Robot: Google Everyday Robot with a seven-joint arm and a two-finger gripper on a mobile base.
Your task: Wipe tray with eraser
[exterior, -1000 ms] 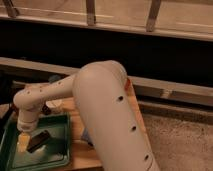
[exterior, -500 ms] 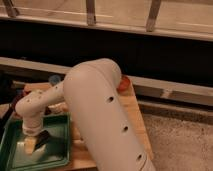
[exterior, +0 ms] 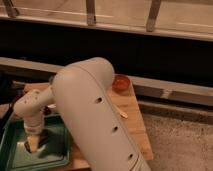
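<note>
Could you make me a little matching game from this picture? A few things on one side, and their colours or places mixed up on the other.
Things:
1. tray
2. bowl
3. claw
4. robot arm

Descriptions:
A. white, with small round holes
B. green, at the lower left
C. reddish, on the far side of the wooden table
D. down over the tray

Pairs: 1-B, 2-C, 3-D, 4-A
</note>
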